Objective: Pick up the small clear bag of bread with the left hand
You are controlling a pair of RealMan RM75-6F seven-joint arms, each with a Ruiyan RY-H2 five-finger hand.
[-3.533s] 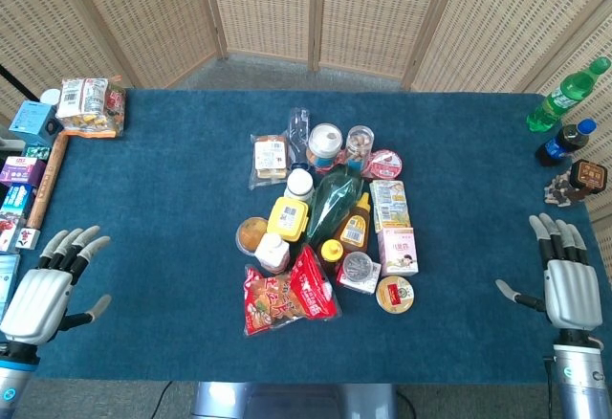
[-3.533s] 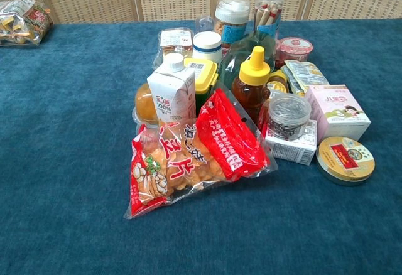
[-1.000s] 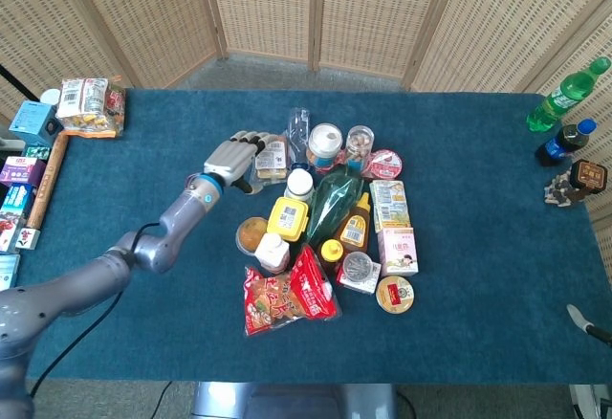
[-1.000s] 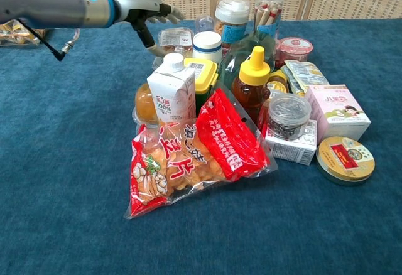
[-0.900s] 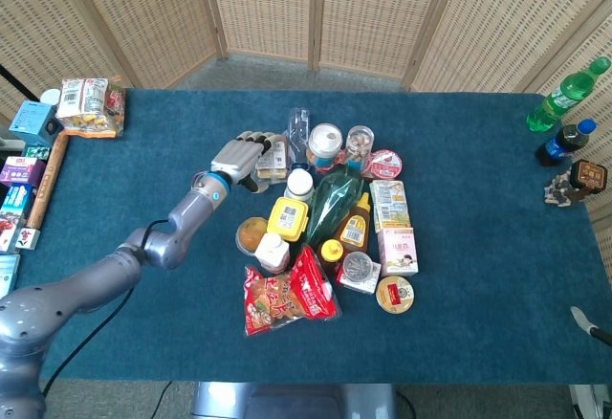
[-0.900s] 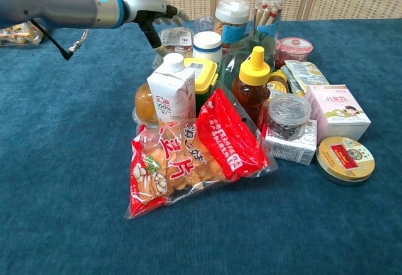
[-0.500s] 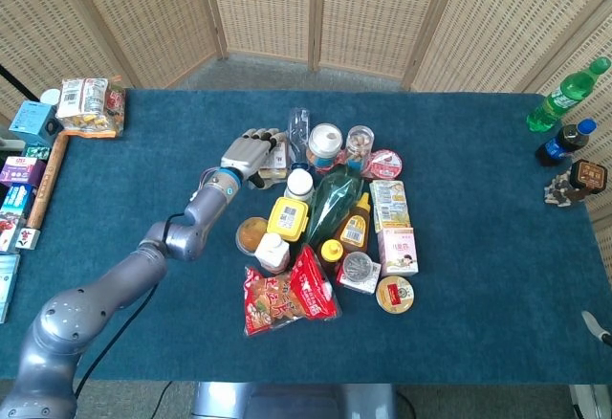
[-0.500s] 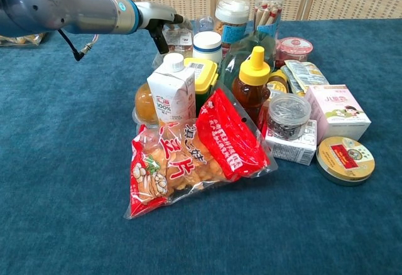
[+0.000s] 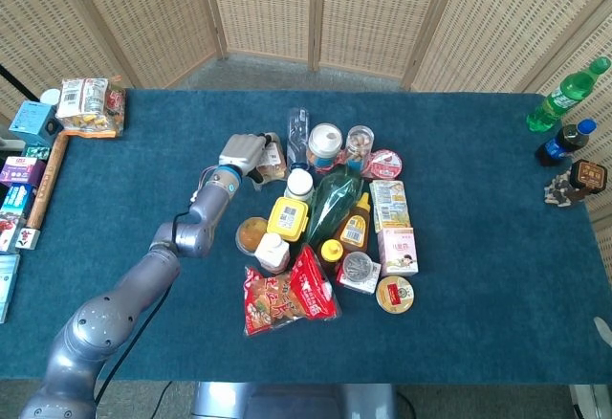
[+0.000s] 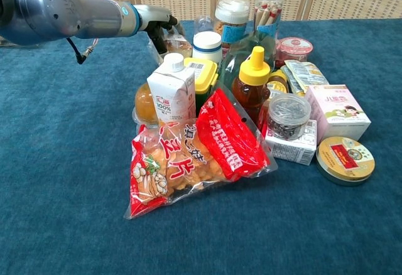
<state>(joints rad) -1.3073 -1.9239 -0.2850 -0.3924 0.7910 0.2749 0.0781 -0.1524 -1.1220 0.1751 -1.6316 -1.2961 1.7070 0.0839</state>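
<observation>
Now the left hand (image 9: 244, 152) reaches across the dark blue cloth-covered table (image 9: 143, 209) on a long extended arm, fingers curled around the small clear bag of bread (image 9: 271, 156) at the pile's far left corner. Readable print — "100%" on the white juice carton (image 10: 171, 89).

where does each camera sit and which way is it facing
Head view: high above the near table edge, looking steeply down on the whole table; shows the left arm and left hand on the small clear bag of bread.
Chest view: low at the near edge, looking across the pile; the left hand enters from upper left.
Shared: that hand, the red snack bag, the milk carton.
</observation>
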